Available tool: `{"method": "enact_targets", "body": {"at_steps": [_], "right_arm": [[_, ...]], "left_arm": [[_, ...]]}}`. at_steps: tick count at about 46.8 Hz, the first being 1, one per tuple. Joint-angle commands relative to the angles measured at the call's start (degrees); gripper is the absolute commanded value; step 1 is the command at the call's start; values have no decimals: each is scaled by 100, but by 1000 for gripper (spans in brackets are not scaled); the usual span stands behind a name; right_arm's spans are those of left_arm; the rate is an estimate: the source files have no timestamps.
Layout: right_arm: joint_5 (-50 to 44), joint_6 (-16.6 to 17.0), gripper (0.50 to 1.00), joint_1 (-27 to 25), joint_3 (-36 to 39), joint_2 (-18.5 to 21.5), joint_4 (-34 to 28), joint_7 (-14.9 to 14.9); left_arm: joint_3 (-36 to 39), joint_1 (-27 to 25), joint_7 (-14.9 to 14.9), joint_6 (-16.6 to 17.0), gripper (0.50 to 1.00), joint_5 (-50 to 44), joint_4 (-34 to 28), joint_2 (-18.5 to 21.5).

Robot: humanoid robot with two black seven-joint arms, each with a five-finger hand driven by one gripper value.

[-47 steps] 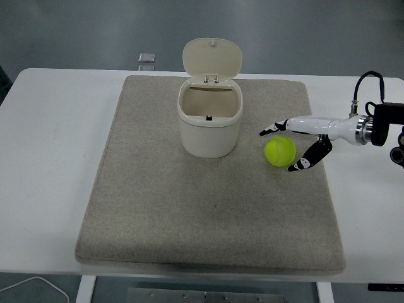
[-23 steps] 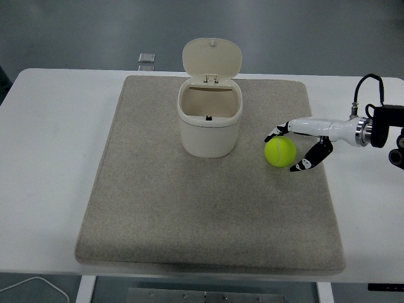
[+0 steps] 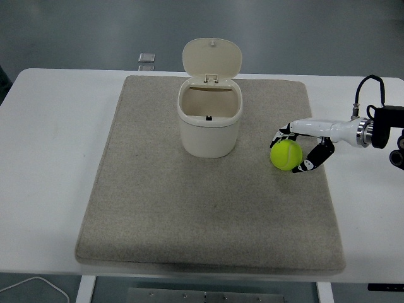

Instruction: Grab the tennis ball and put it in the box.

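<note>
A yellow-green tennis ball (image 3: 285,155) lies on the grey mat (image 3: 189,208), right of the box. The box (image 3: 209,123) is a cream bin standing near the mat's back centre, its hinged lid (image 3: 212,58) tipped up and back and its mouth open. My right hand (image 3: 290,153) reaches in from the right edge at ball height. Its fingers (image 3: 281,134) curl over the ball's far side and the thumb (image 3: 312,162) presses its near right side, so the hand is shut on the ball. The left arm is out of view.
The mat covers most of the white table (image 3: 50,139). A small grey block (image 3: 146,58) sits at the table's far edge, behind the mat. A white cable (image 3: 38,282) shows below the table's front left corner.
The right hand's fingers have gone from spread beside the ball to curled around it. The ball has shifted slightly right and toward the near edge.
</note>
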Motion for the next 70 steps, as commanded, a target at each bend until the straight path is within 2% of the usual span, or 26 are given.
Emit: {"method": "enact_targets", "body": {"at_steps": [1,5,12,29,44,53,59,70], "right_arm": [[74,51,650,32,61,-29,7,27],[83,60,615,50,79,-46,7,53],[232,86,584,181,79,-82,7,62],[1902,833,584,928,132,-231,69,-8],[2069,1123,584,946,782,-170,359,-17],[2236,1079,601,964,879,15,377,-35],[2306,1018,605,964,896,287,307,-298],[2306,737,621,1131,896,823,34,-527]], "left_arm": [[0,0,0,0,992,0,0,0],[0,0,0,0,992,0,0,0],[0,0,0,0,992,0,0,0],[-9,0,0,0,992,0,0,0],[0,0,0,0,992,0,0,0],[0,0,0,0,992,0,0,0],[0,0,0,0,992,0,0,0],[0,0,0,0,992,0,0,0]]}}
